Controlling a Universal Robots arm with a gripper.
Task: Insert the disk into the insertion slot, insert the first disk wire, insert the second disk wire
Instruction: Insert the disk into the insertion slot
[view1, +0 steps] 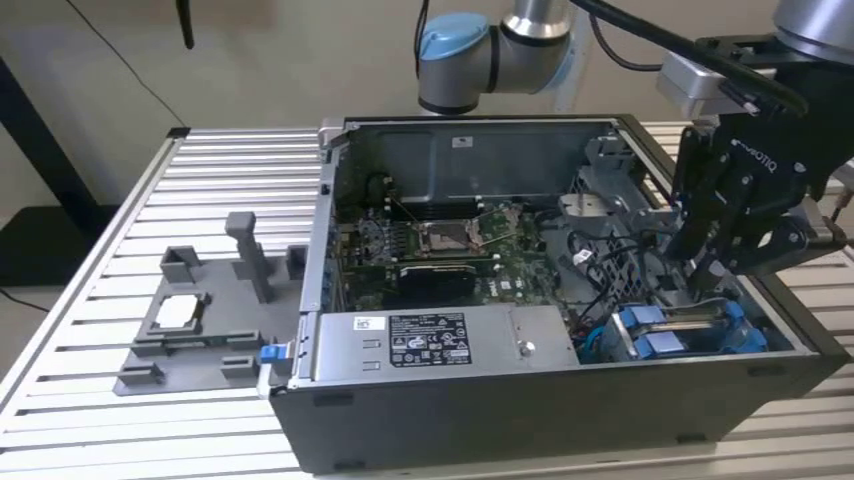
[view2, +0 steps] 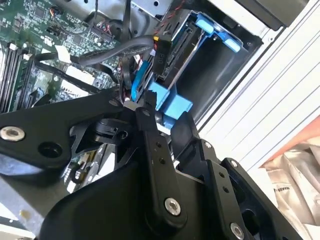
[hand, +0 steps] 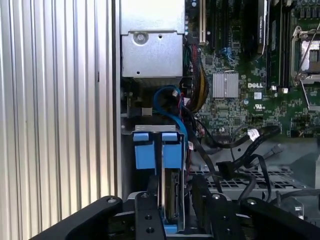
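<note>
The disk (hand: 171, 195) stands on edge in its blue carrier (view1: 654, 335), down inside the insertion slot (view2: 215, 75), the dark metal cage at the open computer case's front corner on the exterior view's right. My gripper (view1: 694, 280) hangs straight above that cage, astride the carrier's blue end in both wrist views (view2: 167, 112) (hand: 172, 200). A blue wire (hand: 167, 92) loops from the board side and runs down along the disk; its end (view2: 136, 82) lies close to the gripper's tip. A black plug with red and black leads (view2: 162, 55) sits against the cage.
A grey printed fixture with upright posts (view1: 200, 320) stands on the ribbed metal table (view1: 134, 200) at the exterior view's left. Inside the case are the motherboard (view1: 441, 240), the silver power supply (view1: 427, 340) and black cable bundles (hand: 240, 155) beside the cage.
</note>
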